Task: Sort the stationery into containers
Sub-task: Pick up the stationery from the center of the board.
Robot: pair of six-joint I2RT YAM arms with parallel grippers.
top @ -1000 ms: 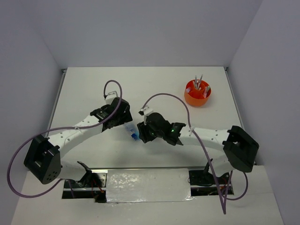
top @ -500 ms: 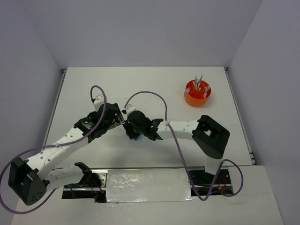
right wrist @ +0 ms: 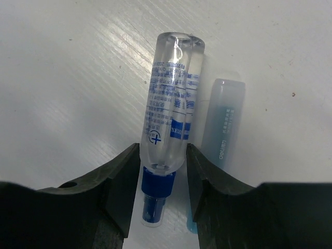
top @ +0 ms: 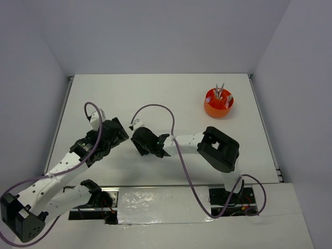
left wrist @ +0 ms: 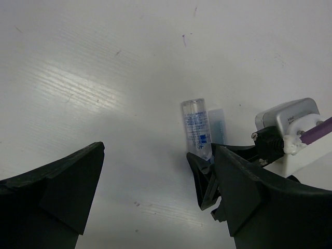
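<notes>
While the left tool (left wrist: 157, 155) hangs released, the right tool (right wrist: 163, 150) clasps a clear blue-capped bottle (right wrist: 171, 98) beside a pale-blue stick (right wrist: 224, 124).

The left arm (top: 57, 168) rose from its elbow at the near left corner and slanted far and right toward the middle. The left gripper (left wrist: 155, 155) hung above the surface with its jaws spread wide and nothing between them. The right arm (top: 189, 140) was folded, its forearm running left and low. The right gripper (right wrist: 163, 155) faced the left one, its fingers (right wrist: 122, 176) pressed against both sides of a clear bottle (right wrist: 168, 104).
</notes>
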